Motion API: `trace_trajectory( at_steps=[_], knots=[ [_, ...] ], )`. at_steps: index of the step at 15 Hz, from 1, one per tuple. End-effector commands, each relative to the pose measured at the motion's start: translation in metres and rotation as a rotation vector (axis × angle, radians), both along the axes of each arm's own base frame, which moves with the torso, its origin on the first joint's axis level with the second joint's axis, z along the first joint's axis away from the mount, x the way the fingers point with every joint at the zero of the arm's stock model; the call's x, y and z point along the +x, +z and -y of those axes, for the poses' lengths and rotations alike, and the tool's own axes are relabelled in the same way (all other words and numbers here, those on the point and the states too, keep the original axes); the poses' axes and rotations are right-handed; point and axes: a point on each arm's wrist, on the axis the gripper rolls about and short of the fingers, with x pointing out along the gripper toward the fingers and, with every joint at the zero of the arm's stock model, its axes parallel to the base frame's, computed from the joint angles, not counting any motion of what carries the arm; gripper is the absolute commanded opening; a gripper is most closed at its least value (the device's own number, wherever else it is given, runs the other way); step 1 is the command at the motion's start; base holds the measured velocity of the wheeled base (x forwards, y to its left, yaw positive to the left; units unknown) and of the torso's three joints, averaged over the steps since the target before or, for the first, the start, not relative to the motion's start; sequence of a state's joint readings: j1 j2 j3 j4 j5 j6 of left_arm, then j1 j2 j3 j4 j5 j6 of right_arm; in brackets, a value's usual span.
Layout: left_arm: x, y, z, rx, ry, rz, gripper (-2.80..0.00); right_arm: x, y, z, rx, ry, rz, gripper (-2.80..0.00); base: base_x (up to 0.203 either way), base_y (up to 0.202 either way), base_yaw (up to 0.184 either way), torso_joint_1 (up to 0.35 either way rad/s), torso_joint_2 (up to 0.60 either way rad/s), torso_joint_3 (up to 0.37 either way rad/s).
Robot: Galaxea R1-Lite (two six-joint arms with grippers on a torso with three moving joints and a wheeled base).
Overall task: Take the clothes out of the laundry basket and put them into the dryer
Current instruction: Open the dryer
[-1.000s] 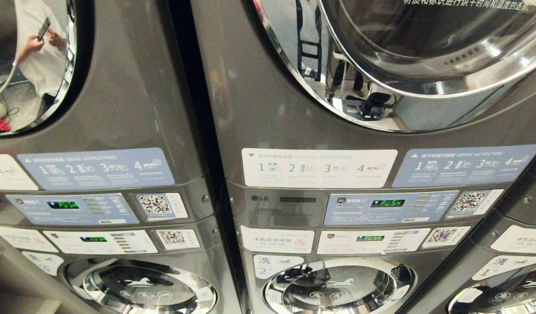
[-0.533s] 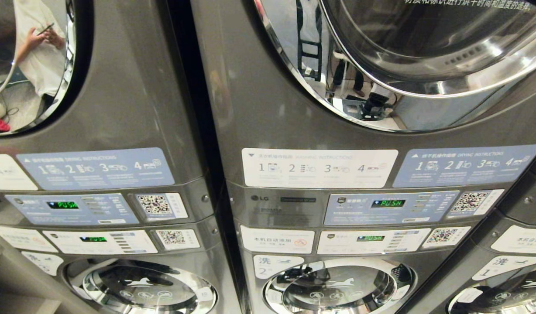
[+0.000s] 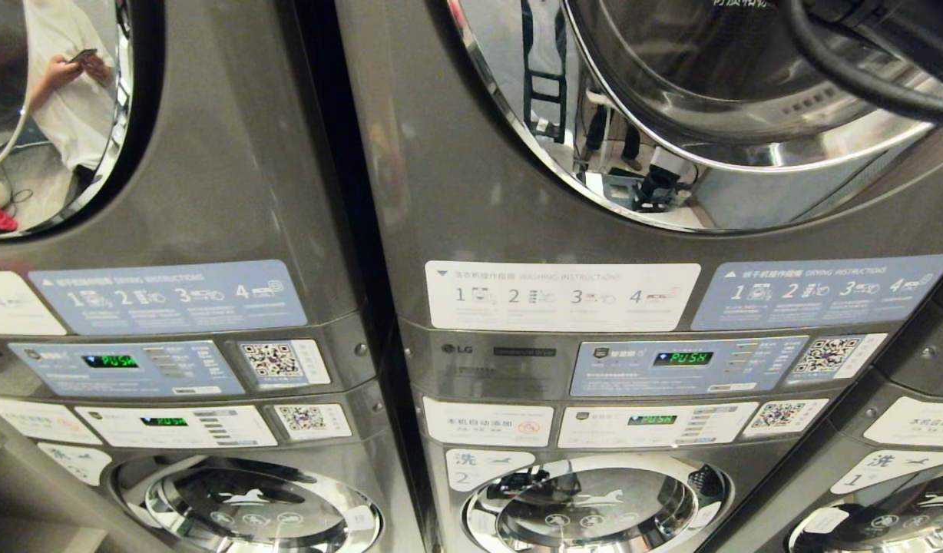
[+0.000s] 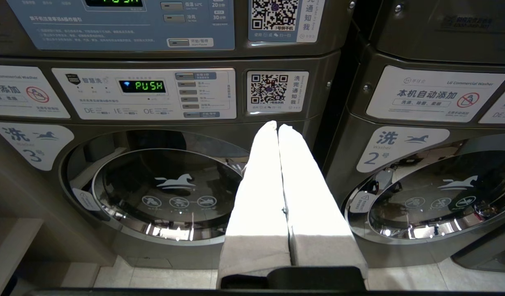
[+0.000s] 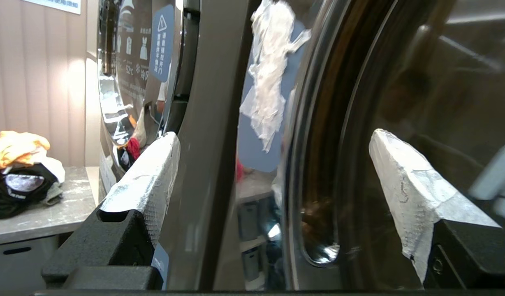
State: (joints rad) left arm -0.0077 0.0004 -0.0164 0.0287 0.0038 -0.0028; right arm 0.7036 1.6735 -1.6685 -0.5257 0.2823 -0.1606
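You face a wall of stacked grey LG machines, and the biggest thing before you is the middle dryer with its round chrome-ringed door. In the head view only a dark cable and a dark part of the right arm cross the upper right corner over that door.

From the right wrist, your right claw has its two white-padded fingers spread wide apart and nothing between them. Straight ahead of it stands the edge of a grey machine front, with the chrome rim and dark glass of a round door lying beyond the far finger. A torn white sticker clings to a blue label ahead of the claw.

The clothes, an orange, black and white heap, sit on a grey stone counter well off to the outer side of the claw's near finger, by the beige wall. None of it touches the claw, and no basket is discernible around it.

Your left claw hangs low, its white fingers pressed together, pointing at the seam between washers 3 and 2. A green PUSH display glows above and off to one side of its tips.

In the left dryer's door, a reflection shows a person holding a phone.
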Motion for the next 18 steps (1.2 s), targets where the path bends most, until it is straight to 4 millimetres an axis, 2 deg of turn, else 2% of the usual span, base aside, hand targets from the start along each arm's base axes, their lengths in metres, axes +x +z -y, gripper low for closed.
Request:
trace_trajectory(
  at_steps=[1, 3, 13, 18],
  knots=[
    [0.0, 0.0, 0.0, 0.0, 0.001, 0.002, -2.8, 0.009, -0.006, -0.014, -0.006, 0.008, -0.015, 0.0, 0.0, 0.0, 0.0, 0.0, 0.0, 0.0],
    [0.0, 0.0, 0.0, 0.0, 0.0, 0.002, -2.8, 0.015, -0.008, -0.022, -0.003, 0.004, -0.018, 0.0, 0.0, 0.0, 0.0, 0.0, 0.0, 0.0],
    [0.0, 0.0, 0.0, 0.0, 0.001, 0.002, -2.8, 0.024, -0.016, -0.04, -0.023, 0.015, -0.06, 0.0, 0.0, 0.0, 0.0, 0.0, 0.0, 0.0],
    [0.0, 0.0, 0.0, 0.0, 0.001, 0.002, -2.8, 0.014, -0.014, -0.039, -0.045, 0.047, -0.093, 0.0, 0.0, 0.0, 0.0, 0.0, 0.0, 0.0]
  ],
)
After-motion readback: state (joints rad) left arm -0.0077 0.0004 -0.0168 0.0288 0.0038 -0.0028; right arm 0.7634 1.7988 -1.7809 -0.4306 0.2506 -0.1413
